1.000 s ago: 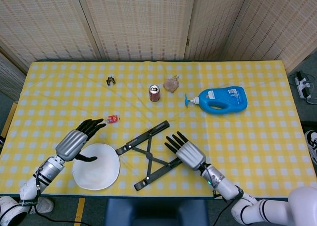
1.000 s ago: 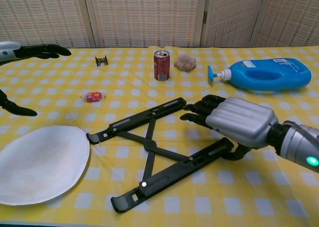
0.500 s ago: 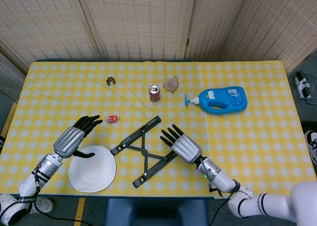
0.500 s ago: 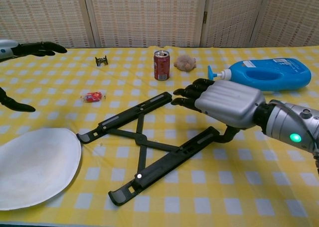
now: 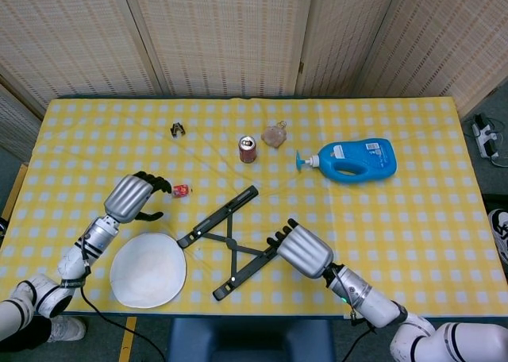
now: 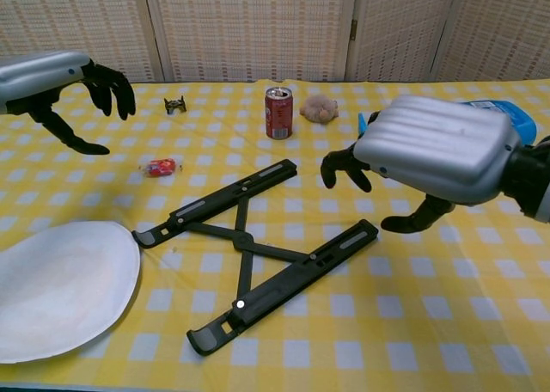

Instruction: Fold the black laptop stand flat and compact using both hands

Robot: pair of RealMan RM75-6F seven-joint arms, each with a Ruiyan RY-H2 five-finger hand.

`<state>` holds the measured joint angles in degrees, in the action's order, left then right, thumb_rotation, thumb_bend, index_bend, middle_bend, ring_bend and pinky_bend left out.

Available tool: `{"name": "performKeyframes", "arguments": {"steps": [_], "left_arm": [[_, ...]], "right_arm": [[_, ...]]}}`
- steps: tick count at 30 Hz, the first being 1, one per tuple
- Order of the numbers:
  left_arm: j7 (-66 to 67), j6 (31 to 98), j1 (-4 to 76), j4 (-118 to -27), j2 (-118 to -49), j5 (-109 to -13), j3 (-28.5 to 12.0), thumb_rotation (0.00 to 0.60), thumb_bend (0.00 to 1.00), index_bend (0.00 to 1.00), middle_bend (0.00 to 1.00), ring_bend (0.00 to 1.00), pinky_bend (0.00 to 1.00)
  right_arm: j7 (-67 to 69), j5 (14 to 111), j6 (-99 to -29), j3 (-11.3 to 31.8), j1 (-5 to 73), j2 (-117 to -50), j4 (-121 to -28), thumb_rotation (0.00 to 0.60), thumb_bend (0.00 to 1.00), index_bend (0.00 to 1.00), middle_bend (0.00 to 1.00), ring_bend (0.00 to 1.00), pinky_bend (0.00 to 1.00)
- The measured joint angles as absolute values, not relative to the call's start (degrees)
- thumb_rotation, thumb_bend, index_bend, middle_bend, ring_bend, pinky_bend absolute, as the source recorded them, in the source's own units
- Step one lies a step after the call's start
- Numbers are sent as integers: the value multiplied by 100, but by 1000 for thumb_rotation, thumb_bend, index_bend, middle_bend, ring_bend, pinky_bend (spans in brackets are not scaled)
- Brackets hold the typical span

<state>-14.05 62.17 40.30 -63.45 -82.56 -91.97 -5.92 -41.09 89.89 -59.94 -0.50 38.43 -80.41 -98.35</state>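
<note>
The right hand (image 6: 434, 147) hung empty, fingers loosely curled, just above the spread stand (image 6: 258, 248); the left hand (image 6: 53, 78) likewise, over by the plate (image 6: 51, 289).

You have a black laptop stand (image 5: 232, 240) on a yellow-and-white checked desk (image 5: 413, 211), beside a plain white plate (image 5: 148, 270). Your hands are silver with black fingers (image 6: 337, 166). Behind sit a red can (image 5: 248, 149) and a blue bottle (image 5: 357, 159).

Head view looks steeply down from high above the whole table (image 5: 413, 219) — chest view sits low, close, facing the back screens (image 6: 249, 27); both share the stand (image 5: 230, 243).
</note>
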Motion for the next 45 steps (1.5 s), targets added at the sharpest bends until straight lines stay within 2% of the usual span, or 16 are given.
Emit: {"name": "performKeyframes", "arguments": {"steps": [5,10,18,30,45], "left_arm": [[-1330,6163,4245,-5533,-8845,-9212,-609,600,127,677,796,714,698],[-1433,6012,4429,-4937,-9393,-9145,-588,600,93,731,859,765,737],[-1521,5805,4622,-4495,-9903,-9058,-500,600,75,739,870,770,738],[-1411,5510,4748,-3960,-10317,-8976,-338,600,75,739,870,769,737],[-1760,5453,4790,-4162,-10365,-8917,-247,600,75,739,869,767,737]], "right_arm": [[-4395,8936,-5961,-94,3779,-8151,-9836,600,266,571,775,771,729],[-4564,8832,-5907,-104,3725,-8330,-9790,600,266,596,807,799,772],[-4692,8627,-5710,-85,3737,-8574,-9643,600,265,600,807,798,772],[-4788,8311,-5488,-67,3770,-8803,-9349,600,266,600,807,796,772],[-4715,8284,-5456,-35,3837,-9264,-8746,600,266,600,807,796,772]]}}
